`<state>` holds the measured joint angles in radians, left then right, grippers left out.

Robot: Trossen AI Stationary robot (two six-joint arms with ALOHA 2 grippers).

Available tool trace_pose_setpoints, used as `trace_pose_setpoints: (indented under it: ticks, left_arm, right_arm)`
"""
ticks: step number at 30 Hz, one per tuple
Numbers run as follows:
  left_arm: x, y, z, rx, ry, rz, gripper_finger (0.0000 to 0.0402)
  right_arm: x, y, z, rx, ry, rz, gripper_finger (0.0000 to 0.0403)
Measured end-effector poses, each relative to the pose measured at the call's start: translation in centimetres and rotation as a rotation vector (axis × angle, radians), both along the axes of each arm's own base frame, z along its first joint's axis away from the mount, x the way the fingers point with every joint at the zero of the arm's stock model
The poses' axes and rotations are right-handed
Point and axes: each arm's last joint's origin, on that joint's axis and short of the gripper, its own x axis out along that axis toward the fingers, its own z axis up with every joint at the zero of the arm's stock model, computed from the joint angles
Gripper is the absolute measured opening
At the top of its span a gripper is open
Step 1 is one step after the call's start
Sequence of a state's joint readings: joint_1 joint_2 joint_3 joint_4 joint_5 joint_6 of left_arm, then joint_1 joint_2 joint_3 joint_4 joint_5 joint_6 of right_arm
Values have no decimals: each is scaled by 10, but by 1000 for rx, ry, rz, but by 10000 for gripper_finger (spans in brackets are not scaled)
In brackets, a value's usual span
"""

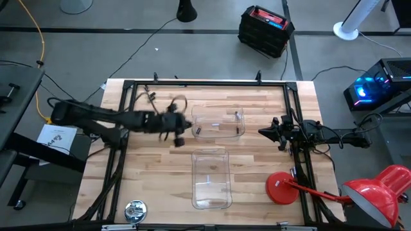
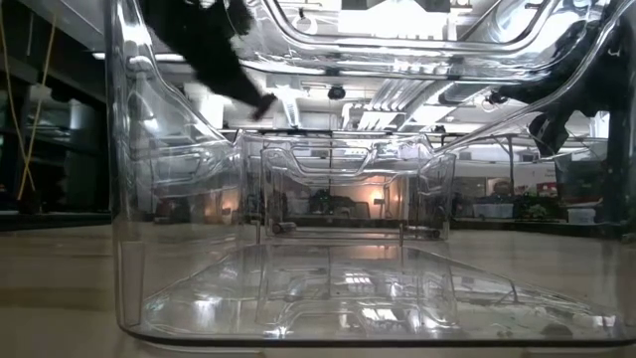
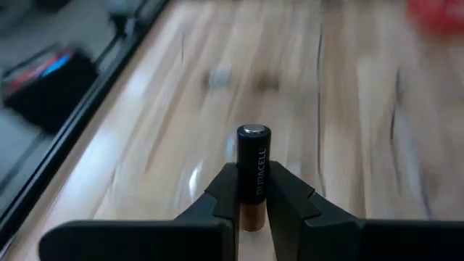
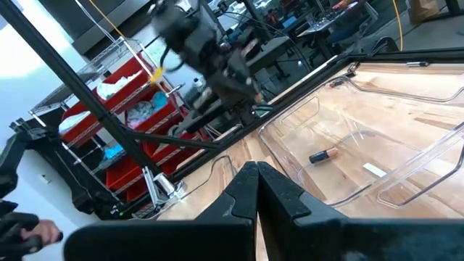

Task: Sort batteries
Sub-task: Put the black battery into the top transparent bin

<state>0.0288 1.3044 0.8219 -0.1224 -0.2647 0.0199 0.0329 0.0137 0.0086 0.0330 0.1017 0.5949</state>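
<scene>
My left gripper (image 3: 252, 190) is shut on a black battery (image 3: 253, 156) with a copper-coloured end. In the high view it hangs above the table just left of the far clear bin (image 1: 218, 124). That bin holds a few batteries (image 1: 198, 131) (image 1: 237, 115), and one battery (image 4: 324, 155) shows lying on the bin's floor in the right wrist view. A second clear bin (image 1: 212, 178) stands nearer. My right gripper (image 4: 257, 170) waits shut at the table's right side (image 1: 264, 131), touching nothing. My left gripper pinches the battery's body (image 3: 253, 194) between its two fingertips, close to the copper end. The black end with its metal cap (image 3: 253, 131) juts out past the fingertips. The battery is lifted clear of the table.
A round shiny metal disc (image 1: 135, 208) lies near the front left corner. A red lamp base (image 1: 282, 187) stands at the front right. A black frame (image 1: 205, 83) runs around the wooden tabletop. Bare wood lies between the left arm and the near bin.
</scene>
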Motion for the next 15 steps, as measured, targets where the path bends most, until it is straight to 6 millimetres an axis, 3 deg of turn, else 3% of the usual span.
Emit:
trace_pose_setpoints:
  ticks: [2,6,9,12,15]
  left_arm:
    - [15,15,-4,-25,-58,-21,45]
    - [41,35,-18,-44,47,17,103]
    - [54,50,-12,-59,132,61,148]
    - [53,69,7,-16,259,98,184]
    - [35,97,21,37,419,226,210]
  right_arm:
    - [0,0,0,0,0,0,0]
    - [0,0,0,0,0,0,0]
    - [0,0,0,0,0,0,0]
    - [0,0,0,0,0,0,0]
    - [0,0,0,0,0,0,0]
